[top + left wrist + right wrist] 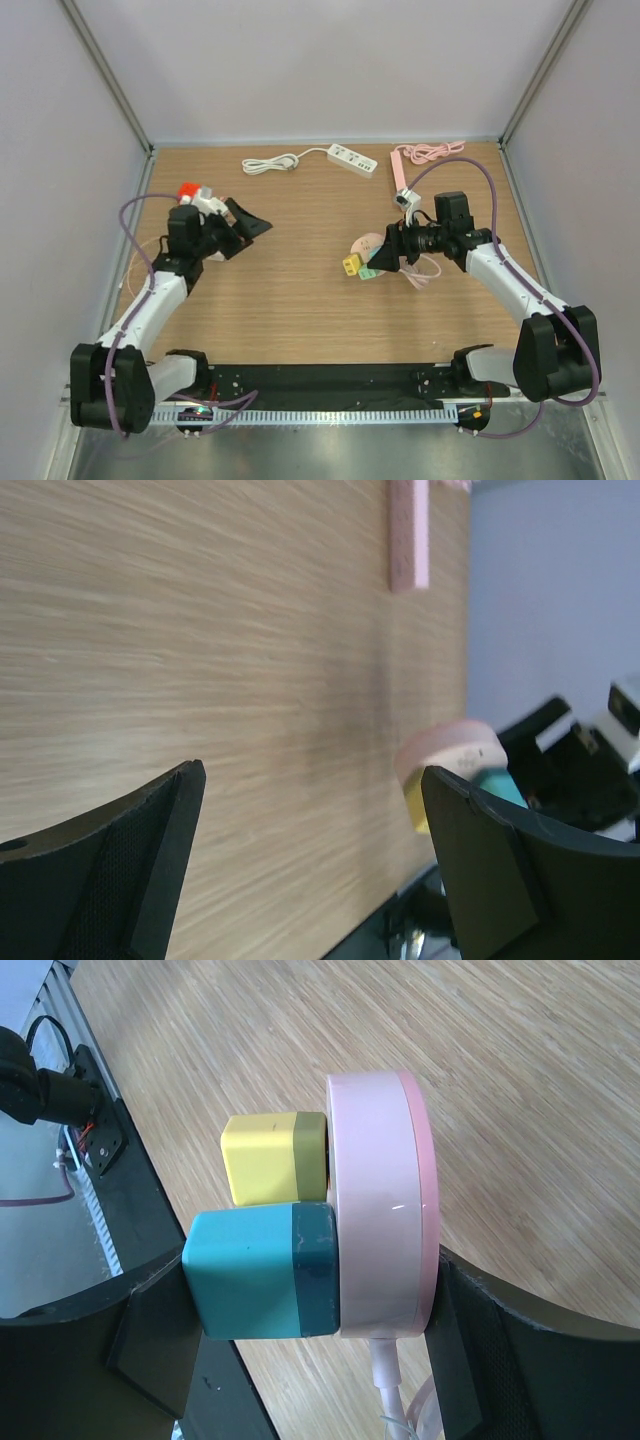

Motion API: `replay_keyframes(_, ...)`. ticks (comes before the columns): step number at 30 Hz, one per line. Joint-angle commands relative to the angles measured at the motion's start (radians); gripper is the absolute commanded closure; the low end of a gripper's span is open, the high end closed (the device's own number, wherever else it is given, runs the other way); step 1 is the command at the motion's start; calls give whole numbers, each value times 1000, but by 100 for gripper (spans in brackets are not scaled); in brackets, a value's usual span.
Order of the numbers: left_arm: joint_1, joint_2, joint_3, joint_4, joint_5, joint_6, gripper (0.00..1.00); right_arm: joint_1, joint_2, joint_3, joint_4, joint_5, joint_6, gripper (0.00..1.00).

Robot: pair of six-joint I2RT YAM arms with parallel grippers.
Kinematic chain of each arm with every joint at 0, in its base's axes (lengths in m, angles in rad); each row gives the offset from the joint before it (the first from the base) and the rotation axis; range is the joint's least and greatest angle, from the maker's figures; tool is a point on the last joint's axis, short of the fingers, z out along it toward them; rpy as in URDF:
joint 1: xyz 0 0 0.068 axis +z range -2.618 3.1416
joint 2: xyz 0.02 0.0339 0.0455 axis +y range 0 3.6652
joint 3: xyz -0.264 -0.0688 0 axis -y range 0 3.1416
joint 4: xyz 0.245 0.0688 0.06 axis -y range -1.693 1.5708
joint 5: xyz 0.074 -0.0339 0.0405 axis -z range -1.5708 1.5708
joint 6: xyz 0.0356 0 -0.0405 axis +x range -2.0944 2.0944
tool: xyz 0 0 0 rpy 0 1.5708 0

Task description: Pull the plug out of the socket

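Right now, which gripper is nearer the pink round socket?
Right. The right gripper brackets the pink round socket, a finger on each side; the left gripper hangs well away, leftward.

Matt wood-grain table [300,300]; glossy pink plastic socket [385,1200]; smooth matt plastic teal plug [260,1272]

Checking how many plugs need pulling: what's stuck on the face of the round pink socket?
A yellow plug and a teal plug, side by side. Their prongs are hidden inside the pink socket.
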Motion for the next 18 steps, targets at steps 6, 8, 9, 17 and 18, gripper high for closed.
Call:
replay_keyframes(6,-403,21,33,141,-153,-79,7,-5,-28,54,47,-59,-19,99)
replay_keyframes(8,-505,49,51,152,-204,-85,7,-2,-28,53,49,-59,-20,99)
replay_keyframes(9,-537,66,69,150,-223,-87,7,-3,-28,53,47,-61,-20,99)
replay_keyframes(17,-746,237,186,87,-373,-88,16,-3,-25,53,49,-64,-19,99)
replay_keyframes(18,-758,254,200,78,-391,-88,19,-5,-25,53,50,-64,-19,99)
